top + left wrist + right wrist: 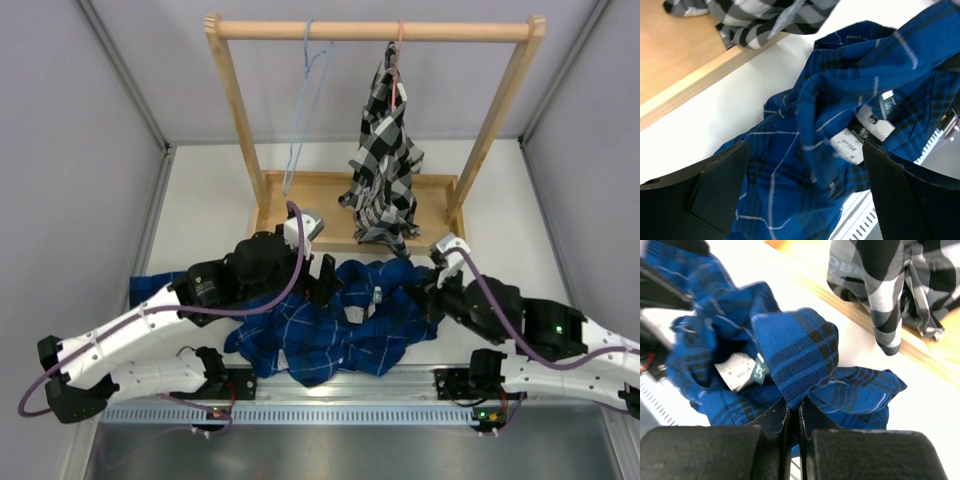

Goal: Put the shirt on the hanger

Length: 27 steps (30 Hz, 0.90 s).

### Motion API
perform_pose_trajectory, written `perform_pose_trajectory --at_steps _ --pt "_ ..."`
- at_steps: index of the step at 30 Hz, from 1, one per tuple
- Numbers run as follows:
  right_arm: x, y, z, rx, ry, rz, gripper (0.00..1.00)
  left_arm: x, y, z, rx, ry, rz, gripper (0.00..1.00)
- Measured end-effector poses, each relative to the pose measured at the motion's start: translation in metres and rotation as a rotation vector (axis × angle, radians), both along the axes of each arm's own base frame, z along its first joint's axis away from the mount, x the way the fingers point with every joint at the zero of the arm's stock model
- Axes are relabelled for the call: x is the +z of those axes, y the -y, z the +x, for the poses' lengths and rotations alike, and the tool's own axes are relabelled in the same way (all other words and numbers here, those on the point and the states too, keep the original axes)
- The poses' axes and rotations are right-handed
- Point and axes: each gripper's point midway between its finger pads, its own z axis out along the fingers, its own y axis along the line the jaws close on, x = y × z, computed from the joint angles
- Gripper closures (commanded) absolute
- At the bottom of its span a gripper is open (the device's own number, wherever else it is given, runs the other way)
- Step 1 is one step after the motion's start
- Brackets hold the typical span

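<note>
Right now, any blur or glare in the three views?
Top external: even light, no glare, shirt sharp. Left wrist: label blurred, left gripper dark and soft. Right wrist: fold at right gripper sharp, fabric at picture's left edge smeared.

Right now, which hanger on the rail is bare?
The light-blue wire hanger on the left; the pink hanger beside it carries the checked shirt.

The top camera looks down on the shirt (340, 320) from high above; both wrist cameras sit very near this same shirt, on its opposite sides.
</note>
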Motion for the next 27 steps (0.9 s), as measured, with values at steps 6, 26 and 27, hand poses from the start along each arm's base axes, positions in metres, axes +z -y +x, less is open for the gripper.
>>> perform_pose_trajectory --at_steps 6,26,27 --pt "0.028 0.016 -0.026 0.15 0.054 0.128 1.0 -0.001 0.012 -0.015 -0.134 -0.006 0.004 0.02" --pt "0.033 0.007 -0.054 0.365 0.085 0.128 1.0 -0.037 0.059 -0.047 -0.491 -0.151 -0.089 0.46" --pt "0.033 0.007 -0.054 0.364 0.087 0.13 1.0 -0.043 0.057 -0.048 -0.49 -0.16 -0.083 0.52"
